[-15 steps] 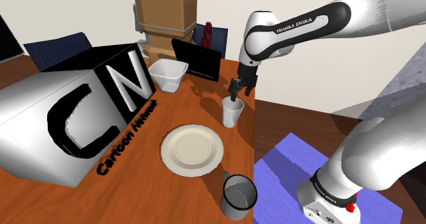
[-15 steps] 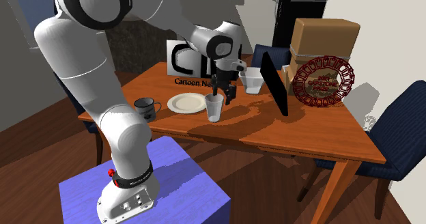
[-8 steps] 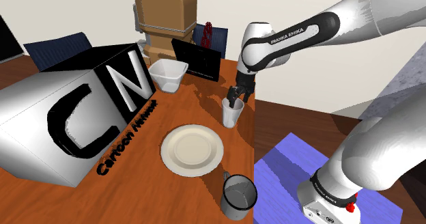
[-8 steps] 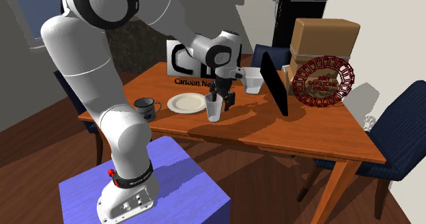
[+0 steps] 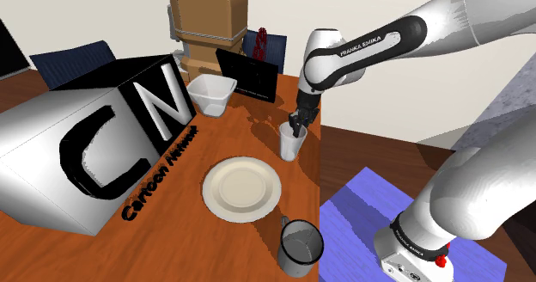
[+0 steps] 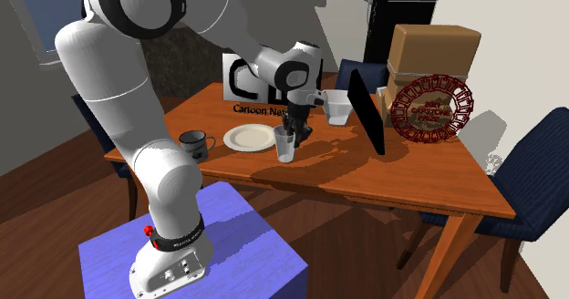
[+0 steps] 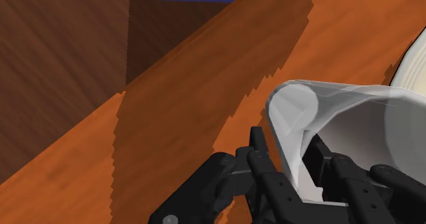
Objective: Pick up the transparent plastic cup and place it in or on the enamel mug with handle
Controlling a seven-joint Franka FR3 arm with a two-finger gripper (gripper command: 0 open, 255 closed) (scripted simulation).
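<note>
Where the table (image 5: 185, 259) runs along its edge toward the shoulder view's right, the cup (image 5: 292, 144) stands upright on the wood. It is pale and cloudy, and partly see-through. The gripper (image 5: 296, 124) comes down on it from above, its tips dipping over the rim. In the second exterior view the cup (image 6: 285, 146) sits just beside the plate (image 6: 244, 139), with the gripper (image 6: 292, 128) right over it.

In the wrist view the gripper (image 7: 293, 182) straddles the wall of the cup (image 7: 341, 117). One of its fingers (image 7: 263, 164) is outside the wall and the other is inside. The gap between them is narrow. The outer finger looks pressed to the wall, though that is hard to judge, and a thin pale strip shows beside the inner one, so the cup does not seem to be clamped. Its base rests on the table (image 7: 198, 113).

The mug (image 5: 301, 242) is dark grey with a handle. It stands upright near the table's corner, well apart from the cup, and the plate (image 5: 242, 188) lies between the two. In the second exterior view the mug (image 6: 193, 142) is on the far side of the plate from the cup. A white square bowl (image 5: 211, 93) and a large box with black letters (image 5: 94, 143) stand farther along the table.
</note>
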